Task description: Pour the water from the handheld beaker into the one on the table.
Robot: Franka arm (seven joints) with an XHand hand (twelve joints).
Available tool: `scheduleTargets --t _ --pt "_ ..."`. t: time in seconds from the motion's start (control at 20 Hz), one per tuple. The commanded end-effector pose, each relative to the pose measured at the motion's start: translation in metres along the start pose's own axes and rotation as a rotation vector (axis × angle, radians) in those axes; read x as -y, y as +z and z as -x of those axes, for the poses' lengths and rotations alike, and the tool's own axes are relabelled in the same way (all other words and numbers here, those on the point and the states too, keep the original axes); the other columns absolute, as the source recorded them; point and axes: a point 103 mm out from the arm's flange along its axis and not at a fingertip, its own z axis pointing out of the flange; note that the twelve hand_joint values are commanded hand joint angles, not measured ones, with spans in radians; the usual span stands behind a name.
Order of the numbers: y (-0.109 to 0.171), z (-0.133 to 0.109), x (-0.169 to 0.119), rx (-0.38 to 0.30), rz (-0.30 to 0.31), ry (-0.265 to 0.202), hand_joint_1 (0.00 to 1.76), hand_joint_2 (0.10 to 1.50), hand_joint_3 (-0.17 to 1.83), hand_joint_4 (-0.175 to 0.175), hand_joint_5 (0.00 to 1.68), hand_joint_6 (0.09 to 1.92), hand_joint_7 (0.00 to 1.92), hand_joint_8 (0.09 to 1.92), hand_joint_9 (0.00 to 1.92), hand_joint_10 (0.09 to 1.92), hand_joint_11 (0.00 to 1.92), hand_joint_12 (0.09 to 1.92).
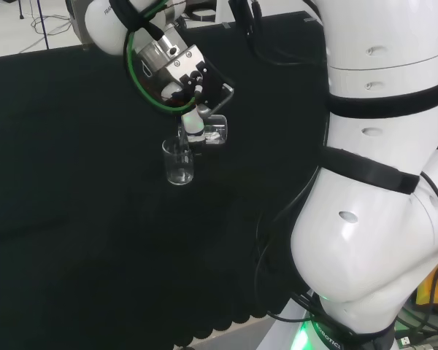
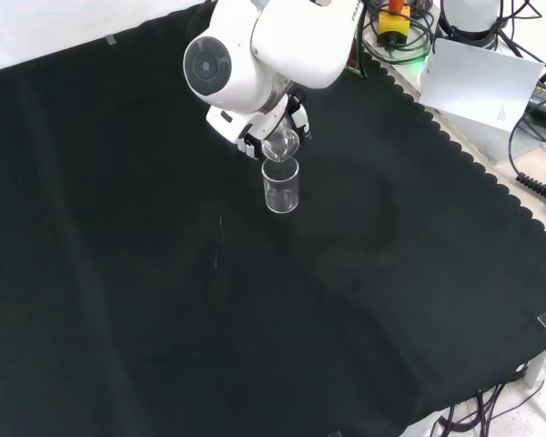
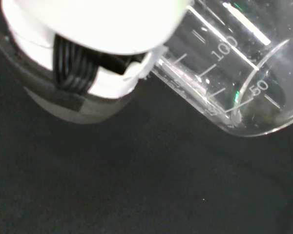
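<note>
The black and white hand (image 1: 181, 73) has its fingers curled round a small clear glass beaker (image 1: 214, 132), tipped on its side just above the rim of a second clear glass beaker (image 1: 178, 162) standing upright on the black cloth (image 1: 73, 219)

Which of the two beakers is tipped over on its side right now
The beaker held in the hand, the handheld beaker, is tipped. The other beaker stands upright on the black cloth just below it.
</note>
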Motion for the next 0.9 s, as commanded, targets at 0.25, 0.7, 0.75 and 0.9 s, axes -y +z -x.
scheduleTargets --t 0.25,0.7,0.75,0.9 --pt "-0.0042 -0.0039 -0.0007 0.0 -0.049 0.015 1.44 0.65 0.52 -0.175 1.43 0.27 1.41 0.3 1.63 0.09 1.42 0.67" --pt "-0.0086 -0.0051 0.0002 0.031 -0.095 0.03 1.44 0.66 0.52 -0.175 1.43 0.28 1.41 0.3 1.63 0.09 1.41 0.68" --pt "-0.0083 -0.0051 0.0003 0.033 -0.096 0.03 1.44 0.65 0.52 -0.175 1.43 0.28 1.41 0.3 1.63 0.09 1.41 0.67" --pt "-0.01 -0.0086 0.002 0.046 -0.095 0.03 1.44 0.65 0.52 -0.175 1.43 0.27 1.41 0.3 1.63 0.09 1.42 0.67"
